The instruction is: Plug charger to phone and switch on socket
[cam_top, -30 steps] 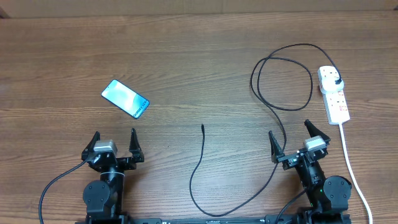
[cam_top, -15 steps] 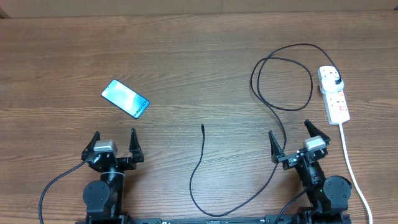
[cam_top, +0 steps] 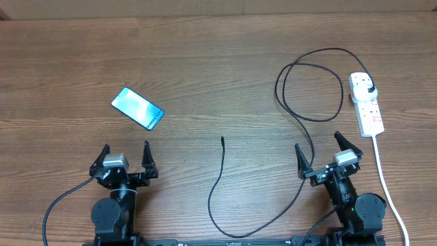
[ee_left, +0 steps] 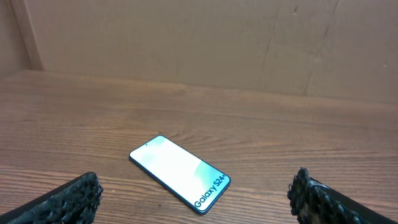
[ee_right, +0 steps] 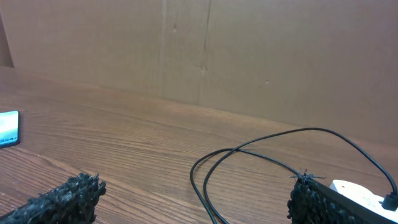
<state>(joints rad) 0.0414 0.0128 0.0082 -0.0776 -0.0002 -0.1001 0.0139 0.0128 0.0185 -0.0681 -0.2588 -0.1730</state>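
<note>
No movement anywhere since the earlier frames; same layout throughout.

Filling the overhead view, a brown wood-grain table (cam_top: pixel 218 55), backed in both wrist views by a plain cardboard wall (ee_left: pixel 186 37).

Along the bottom edge, left gripper (cam_top: pixel 125 146) at lower left and right gripper (cam_top: pixel 317 141) at lower right. Both with jaws spread wide, holding nothing and touching none of the objects.

At the right edge, the socket (cam_top: pixel 367 109), white, lying lengthwise top to bottom. Seated in its upper end, a black plug (cam_top: pixel 369 89). Trailing from its lower end to the bottom right corner, a white cord (cam_top: pixel 386 184), passing just beside the right arm's base.

Leaving that plug, the charger (cam_top: pixel 223 164). Arcing left across the upper right, crossing over itself in a loop, then dropping between the right gripper's two fingers as seen from overhead. Sweeping along the bottom centre and rising to a connector tip (cam_top: pixel 222 139), loose on the wood at lower centre.

At centre left, the phone (cam_top: pixel 138 108), flat, lying diagonally, screen lit light blue. Directly ahead of the left gripper, well apart from the connector tip.
</note>
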